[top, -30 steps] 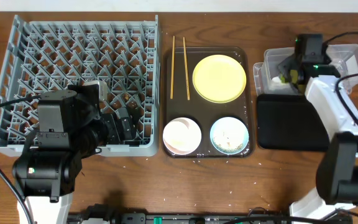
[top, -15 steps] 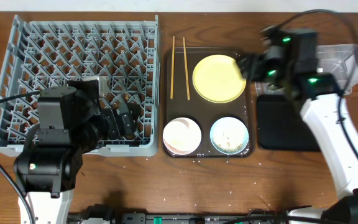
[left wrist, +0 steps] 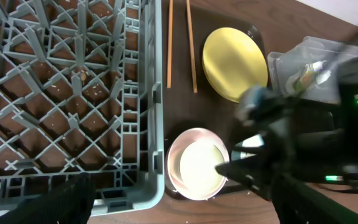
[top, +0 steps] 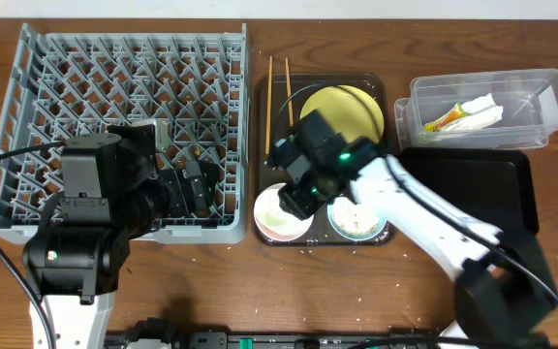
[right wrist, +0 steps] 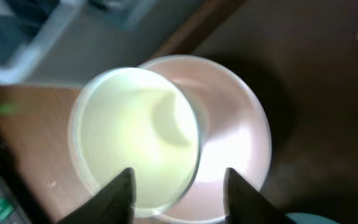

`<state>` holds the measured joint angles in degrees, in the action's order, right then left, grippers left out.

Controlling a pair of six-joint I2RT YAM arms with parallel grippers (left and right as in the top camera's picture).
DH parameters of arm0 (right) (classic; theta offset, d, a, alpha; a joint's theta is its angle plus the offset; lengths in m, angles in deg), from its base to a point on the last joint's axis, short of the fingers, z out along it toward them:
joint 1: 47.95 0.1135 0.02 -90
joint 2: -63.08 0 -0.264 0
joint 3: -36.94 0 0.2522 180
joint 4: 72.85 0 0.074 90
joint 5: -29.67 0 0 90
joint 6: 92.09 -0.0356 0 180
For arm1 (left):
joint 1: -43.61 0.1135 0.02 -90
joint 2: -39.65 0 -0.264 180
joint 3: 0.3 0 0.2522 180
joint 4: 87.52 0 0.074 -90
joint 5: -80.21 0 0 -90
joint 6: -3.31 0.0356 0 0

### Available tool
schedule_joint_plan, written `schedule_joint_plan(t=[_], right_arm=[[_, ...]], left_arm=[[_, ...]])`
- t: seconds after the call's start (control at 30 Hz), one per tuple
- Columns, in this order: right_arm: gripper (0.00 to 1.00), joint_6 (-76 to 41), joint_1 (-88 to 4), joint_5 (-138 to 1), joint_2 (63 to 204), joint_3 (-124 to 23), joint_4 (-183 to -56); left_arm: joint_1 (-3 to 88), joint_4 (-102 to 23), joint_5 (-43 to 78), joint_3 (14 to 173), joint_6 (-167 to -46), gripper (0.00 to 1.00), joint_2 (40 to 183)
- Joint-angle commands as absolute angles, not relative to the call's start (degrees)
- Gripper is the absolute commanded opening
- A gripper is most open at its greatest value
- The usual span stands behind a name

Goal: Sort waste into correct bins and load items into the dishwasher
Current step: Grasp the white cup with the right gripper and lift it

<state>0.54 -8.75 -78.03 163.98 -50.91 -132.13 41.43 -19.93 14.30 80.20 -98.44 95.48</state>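
My right gripper (top: 292, 201) is open and hangs over the small white cup (right wrist: 135, 137), which sits inside the white bowl (right wrist: 235, 143) on the brown tray; its fingers (right wrist: 179, 190) straddle the cup's near rim. The cup (left wrist: 197, 168) also shows in the left wrist view. The light blue bowl (top: 364, 221), yellow plate (top: 355, 105) and chopsticks (top: 269, 97) lie on the same tray. The white wrapper (top: 482, 109) and orange-and-green sachet (top: 442, 121) lie in the clear tub (top: 541, 87). My left gripper (left wrist: 185, 208) is open and empty above the grey rack's (top: 85, 78) front right corner.
The glossy black tray (top: 463, 189) sits right of the brown tray (top: 260, 145), below the clear tub. Whitish grains are scattered on the wooden table (top: 356, 291) in front. My right arm crosses over the blue bowl and part of the plate.
My right arm has swung left from above the clear tub, across the yellow plate, down to the white bowl and cup. My left arm has not moved.
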Motion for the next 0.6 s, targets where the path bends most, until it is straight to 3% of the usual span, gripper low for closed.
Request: schedule_joint_plan(t=[0.0, 0.13, 0.37, 0.57], right_arm=[[0.29, -2.1, -7.7, -71.4, 168.1, -50.9, -131.3], [0.02, -3.3, -8.6, -72.8, 167.4, -51.2, -130.8], [0.01, -3.0, -14.6, -78.9, 158.4, -52.4, -132.0], [0.01, -1.9, -30.3, -116.9, 150.8, -52.5, -120.9]], left_arm=[[41.7, -19.8, 14.8, 80.8, -97.5, 0.91, 95.5], [41.7, -19.9, 14.9, 80.8, -97.5, 0.91, 95.5], [41.7, -21.8, 17.2, 80.8, -100.0, 0.91, 95.5], [41.7, -30.2, 34.3, 80.8, -103.7, 0.91, 95.7]])
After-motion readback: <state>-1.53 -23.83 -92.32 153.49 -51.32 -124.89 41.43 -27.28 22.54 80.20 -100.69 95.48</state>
